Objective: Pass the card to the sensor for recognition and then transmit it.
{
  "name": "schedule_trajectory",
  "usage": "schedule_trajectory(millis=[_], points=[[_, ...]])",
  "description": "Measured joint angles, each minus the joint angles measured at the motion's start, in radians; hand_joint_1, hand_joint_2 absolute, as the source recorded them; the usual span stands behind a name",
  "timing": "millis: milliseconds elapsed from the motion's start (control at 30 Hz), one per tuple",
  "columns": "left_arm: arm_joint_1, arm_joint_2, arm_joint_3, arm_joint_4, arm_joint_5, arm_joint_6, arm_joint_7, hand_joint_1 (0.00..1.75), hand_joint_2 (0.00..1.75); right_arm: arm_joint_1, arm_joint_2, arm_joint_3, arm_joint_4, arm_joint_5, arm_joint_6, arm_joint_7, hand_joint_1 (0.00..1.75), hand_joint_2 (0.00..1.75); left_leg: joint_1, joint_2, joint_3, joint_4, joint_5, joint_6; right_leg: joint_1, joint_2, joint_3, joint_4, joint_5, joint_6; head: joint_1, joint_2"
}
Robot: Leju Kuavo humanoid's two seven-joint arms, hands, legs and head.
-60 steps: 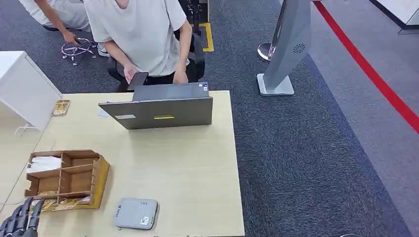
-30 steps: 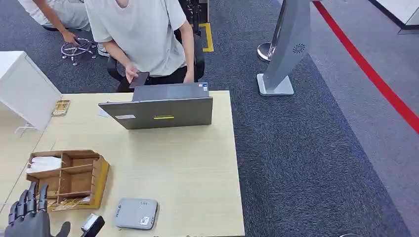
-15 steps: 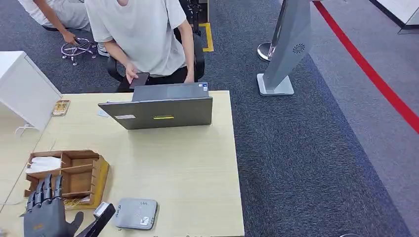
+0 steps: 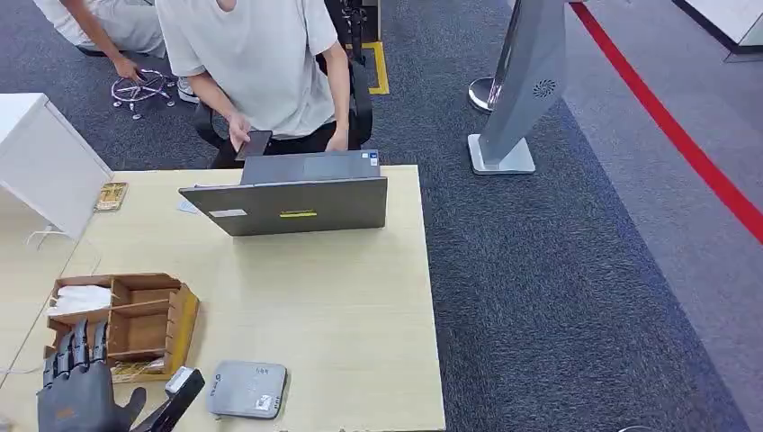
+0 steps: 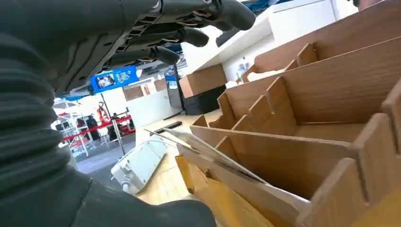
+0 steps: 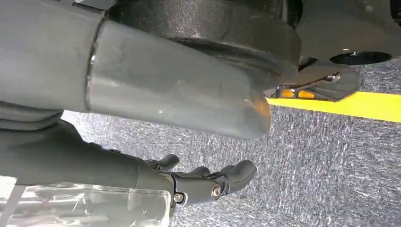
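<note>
L hand (image 4: 76, 396) hovers fingers spread, empty, at surface's (image 4: 342, 306) near-left corner beside wooden organizer (image 4: 121, 326) w/ cards (image 4: 135, 367) in its front slot, grey sensor (image 4: 247, 389) at near edge, laptop (image 4: 292, 200) at far edge; R hand (image 6: 208, 182) hangs empty, fingers loosely apart.

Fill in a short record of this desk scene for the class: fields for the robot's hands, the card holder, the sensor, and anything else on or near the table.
left hand: fingers apart, holding nothing, at the near edge of the wooden organizer
right hand: hanging low over carpet, holding nothing
wooden organizer: near left of the table, cards in its front slot
sensor: flat grey box, right of the organizer
laptop: open, far side of the table
person: seated behind the laptop, holding a phone
</note>
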Motion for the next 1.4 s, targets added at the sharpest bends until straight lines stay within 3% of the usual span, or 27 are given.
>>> schedule_trajectory(millis=[633, 1400], points=[[0.000, -0.002, 0.063, 0.006, 0.000, -0.002, -0.020, 0.00, 1.75, 0.000, 0.001, 0.001, 0.000, 0.005, -0.001, 0.002, 0.00, 0.00, 0.000, 0.000, 0.000, 0.000, 0.000, 0.000, 0.000, 0.000, 0.000, 0.000, 0.000, 0.000, 0.000, 0.000], [-0.012, 0.000, 0.067, 0.027, 0.000, -0.011, 0.002, 0.00, 1.75, -0.001, 0.001, 0.002, 0.000, 0.016, -0.002, 0.005, 0.00, 0.00, 0.000, 0.000, 0.000, 0.000, 0.000, 0.000, 0.000, 0.000, 0.000, 0.000, 0.000, 0.000, 0.000, 0.000]])
